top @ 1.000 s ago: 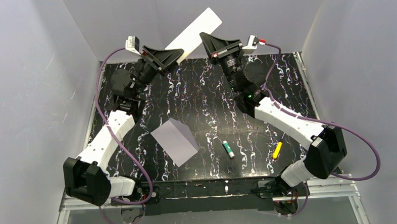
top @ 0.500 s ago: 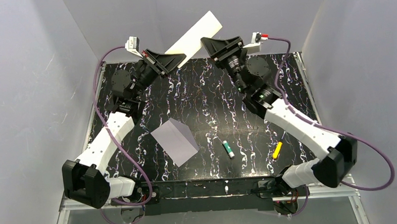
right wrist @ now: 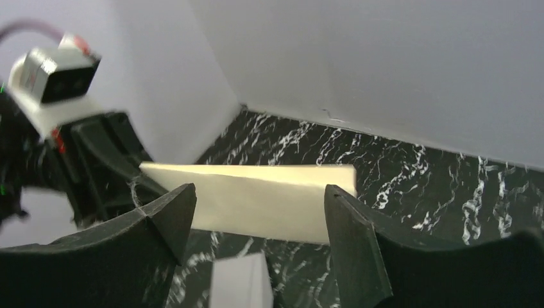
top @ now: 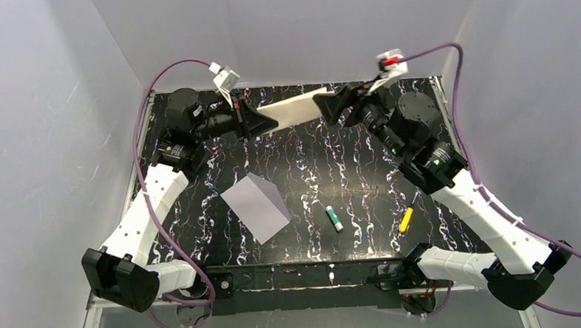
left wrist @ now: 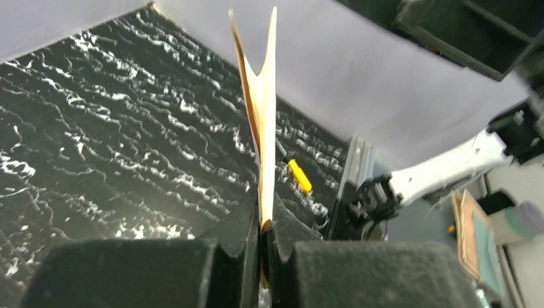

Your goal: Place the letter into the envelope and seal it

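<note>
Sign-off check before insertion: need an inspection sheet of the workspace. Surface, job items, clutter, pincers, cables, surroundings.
Surface: black white-veined tabletop; no spill seen.
Job's things: letter folded, held off the table at the back; envelope flat on the table, apart from the letter.
Clutter: green-and-white tube and yellow piece, loose right of the envelope.
Grippers: left pincer shut on the letter; right pincer open at the letter's other end, contact unclear.
Cables: left purple cable and right purple cable run along the arms, off the job's things.
Surroundings: plain grey walls; boards and other items beyond the table's edge.
</note>
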Robot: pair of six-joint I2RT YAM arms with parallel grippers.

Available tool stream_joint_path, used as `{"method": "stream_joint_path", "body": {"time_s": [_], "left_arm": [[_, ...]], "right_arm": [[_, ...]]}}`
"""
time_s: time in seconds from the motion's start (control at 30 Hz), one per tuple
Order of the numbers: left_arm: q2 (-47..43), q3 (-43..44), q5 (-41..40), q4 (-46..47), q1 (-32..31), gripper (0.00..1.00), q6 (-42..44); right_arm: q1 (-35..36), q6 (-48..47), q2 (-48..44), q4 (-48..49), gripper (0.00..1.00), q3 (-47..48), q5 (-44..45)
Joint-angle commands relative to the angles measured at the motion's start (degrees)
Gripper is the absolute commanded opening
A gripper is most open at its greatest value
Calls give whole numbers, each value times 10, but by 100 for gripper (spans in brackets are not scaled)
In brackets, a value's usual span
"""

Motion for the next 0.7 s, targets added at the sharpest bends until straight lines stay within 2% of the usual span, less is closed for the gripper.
{"method": "stream_joint_path", "body": {"time_s": [0.0, 0.1, 0.27, 0.4, 0.67], "left_arm": [[-28, 43, 67, -219, 0, 0, 240], [-49, 35, 108, -285, 0, 0, 359], [-82, 18, 150, -348, 0, 0, 511], [-83, 22, 142, -357, 0, 0, 537], [-63, 55, 144, -419, 0, 0, 592]], "right_arm": [[2, -244, 49, -119, 83, 88, -268], [2, -322, 97, -202, 85, 143, -384], [2, -387, 174, -305, 86, 218, -460], [3, -404, 208, -341, 86, 242, -535], [3, -416, 206, -376, 82, 255, -553]]}}
